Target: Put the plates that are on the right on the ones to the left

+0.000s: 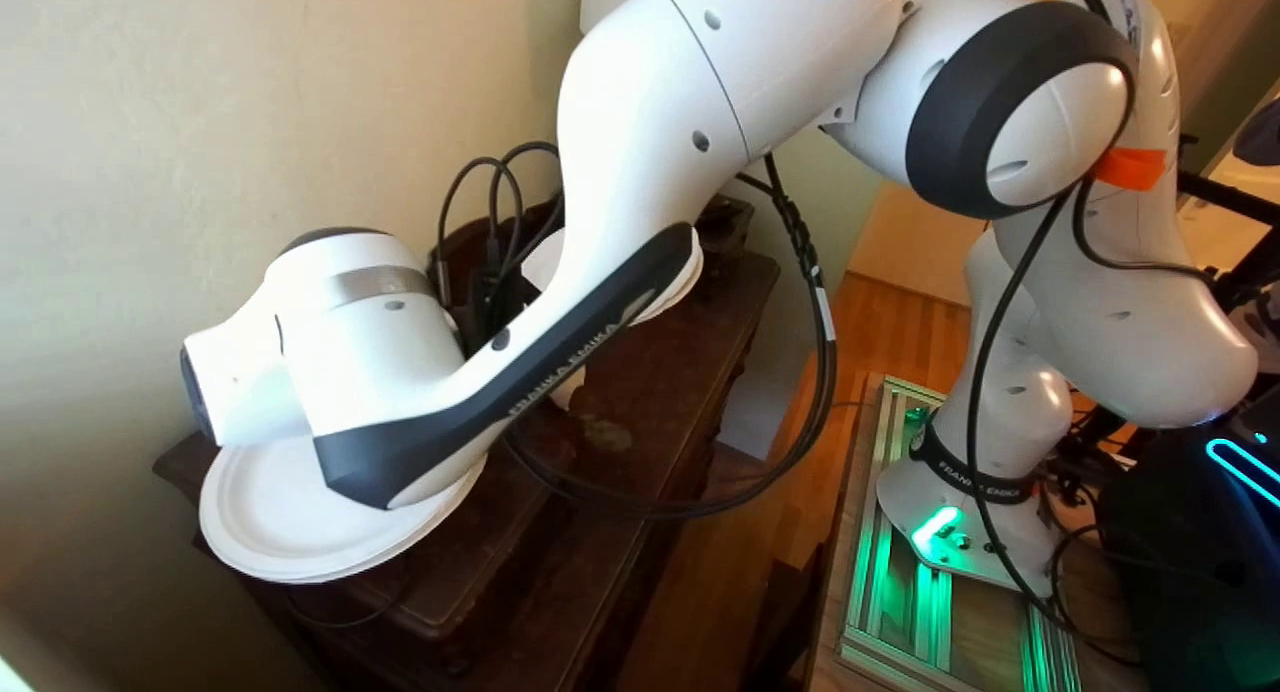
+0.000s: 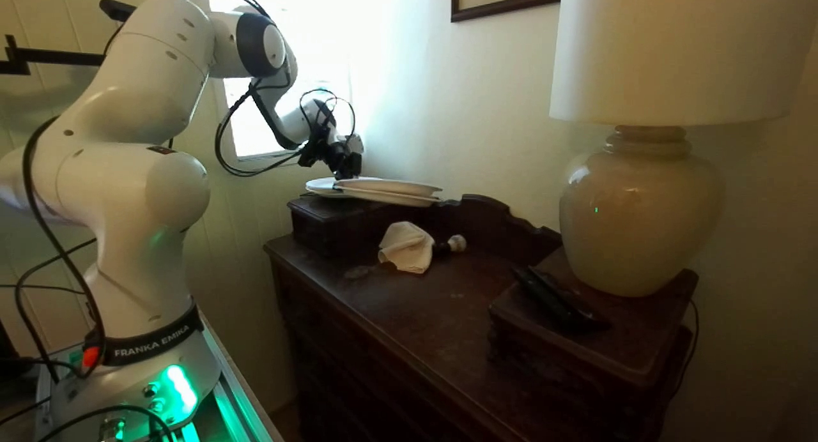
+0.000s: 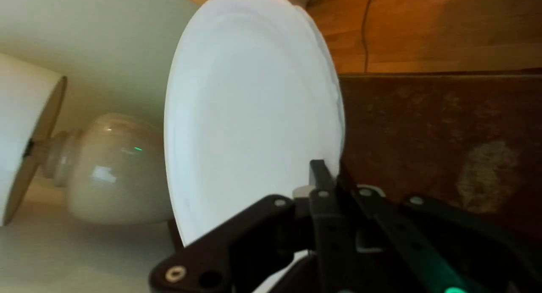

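A white round plate stack [image 1: 290,517] lies on the raised box at an end of the dark dresser; its edge also shows in an exterior view [image 2: 321,186]. My gripper [image 2: 348,172] is beside and above that stack. It is shut on the rim of the held plates [image 3: 254,106], one finger over their face and the other behind the rim. The held plates [image 2: 396,188] reach out from the gripper, overlapping the resting stack in that view. Two rims show, slightly apart. In an exterior view the arm hides the gripper and most of the held plates [image 1: 682,282].
The dresser [image 2: 447,301] carries a crumpled cloth [image 2: 407,247] and a small round-ended object [image 2: 457,243]. At its opposite end a raised box bears a large lamp [image 2: 639,218] and a black object [image 2: 556,301]. A wall [image 2: 498,110] runs close behind the dresser.
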{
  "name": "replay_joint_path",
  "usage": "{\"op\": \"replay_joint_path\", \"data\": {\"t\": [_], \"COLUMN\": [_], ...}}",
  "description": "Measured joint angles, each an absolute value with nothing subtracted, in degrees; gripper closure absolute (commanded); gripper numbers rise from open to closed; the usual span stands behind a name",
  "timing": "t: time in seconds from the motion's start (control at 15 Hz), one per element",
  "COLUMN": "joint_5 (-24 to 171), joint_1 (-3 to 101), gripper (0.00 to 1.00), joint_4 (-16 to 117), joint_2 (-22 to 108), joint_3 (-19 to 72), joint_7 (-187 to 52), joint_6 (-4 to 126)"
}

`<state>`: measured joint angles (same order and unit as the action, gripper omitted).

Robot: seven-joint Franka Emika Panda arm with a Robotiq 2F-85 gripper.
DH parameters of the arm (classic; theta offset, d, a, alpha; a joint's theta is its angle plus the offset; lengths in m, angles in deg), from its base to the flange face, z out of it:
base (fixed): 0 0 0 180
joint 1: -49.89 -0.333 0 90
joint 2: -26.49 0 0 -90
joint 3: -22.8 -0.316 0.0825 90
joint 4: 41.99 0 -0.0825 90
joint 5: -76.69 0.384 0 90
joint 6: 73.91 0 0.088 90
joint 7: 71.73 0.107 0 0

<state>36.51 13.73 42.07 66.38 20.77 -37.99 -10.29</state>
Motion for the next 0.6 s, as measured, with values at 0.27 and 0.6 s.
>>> {"op": "replay_joint_path", "data": {"t": [0.27, 0.6], "joint_5": [30.0, 16.7], "joint_1": [10.9, 11.2], "gripper": [0.97, 0.97], "joint_4": [42.1, 42.1], "joint_2": [65.0, 64.3], "joint_3": [19.1, 15.5], "joint_7": [-36.5, -44.2], "joint_6": [-16.7, -10.3]}}
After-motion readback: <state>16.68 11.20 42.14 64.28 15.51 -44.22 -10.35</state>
